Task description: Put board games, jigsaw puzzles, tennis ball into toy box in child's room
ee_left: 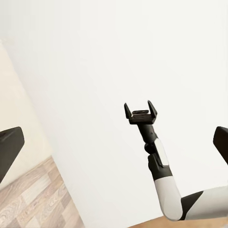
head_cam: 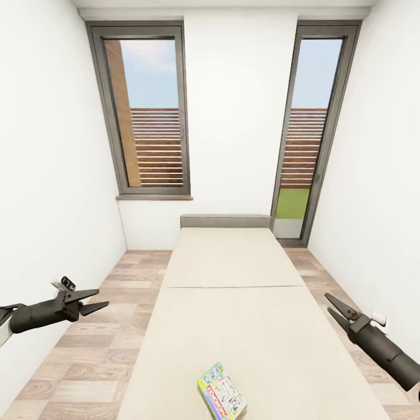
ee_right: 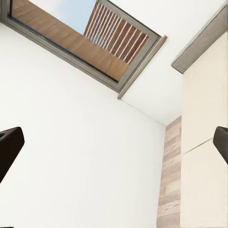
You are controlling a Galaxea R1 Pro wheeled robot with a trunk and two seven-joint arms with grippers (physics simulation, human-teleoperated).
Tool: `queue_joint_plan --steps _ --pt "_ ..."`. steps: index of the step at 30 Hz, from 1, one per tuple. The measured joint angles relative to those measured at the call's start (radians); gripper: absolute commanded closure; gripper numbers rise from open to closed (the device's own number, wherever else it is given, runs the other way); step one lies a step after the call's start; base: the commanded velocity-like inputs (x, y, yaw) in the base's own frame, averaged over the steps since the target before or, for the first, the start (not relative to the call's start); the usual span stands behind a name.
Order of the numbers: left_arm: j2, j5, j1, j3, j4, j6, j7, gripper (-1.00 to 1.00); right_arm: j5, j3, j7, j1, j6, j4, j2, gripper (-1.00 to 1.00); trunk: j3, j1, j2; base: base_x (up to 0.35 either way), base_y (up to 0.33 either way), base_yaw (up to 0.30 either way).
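One board game, a flat box with a busy green, white and red cover, lies tilted on the beige bed near its closest end. My left gripper hovers open over the wood floor left of the bed. Level with it to the right of the bed, my right gripper is open and empty, also seen in the left wrist view as right gripper. Both are well away from the game. The table, toy box, jigsaw puzzles and tennis ball are out of view.
The bed has a low grey headboard against the far white wall. Two tall dark-framed windows stand in that wall. Narrow strips of wood floor run along both sides of the bed, between the white side walls.
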Motion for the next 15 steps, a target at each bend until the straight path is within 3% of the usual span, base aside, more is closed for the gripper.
queue_joint_plan --steps 12,13,15 --pt "-0.008 -0.001 0.0 -0.001 0.0 0.0 0.0 -1.0 0.004 0.002 -0.067 0.0 -0.003 0.0 0.0 -1.0 0.0 0.0 0.0 0.0 0.0 0.0" --pt "-0.009 -0.001 0.0 -0.002 0.0 0.0 0.0 -1.0 0.005 0.002 -0.186 0.0 -0.003 0.0 0.0 -1.0 0.0 0.0 0.0 0.0 0.0 0.0" --pt "-0.009 -0.001 0.0 -0.002 0.0 0.0 0.0 -1.0 0.003 0.002 -0.191 0.0 -0.003 0.0 0.0 -1.0 0.0 0.0 0.0 0.0 0.0 0.0"
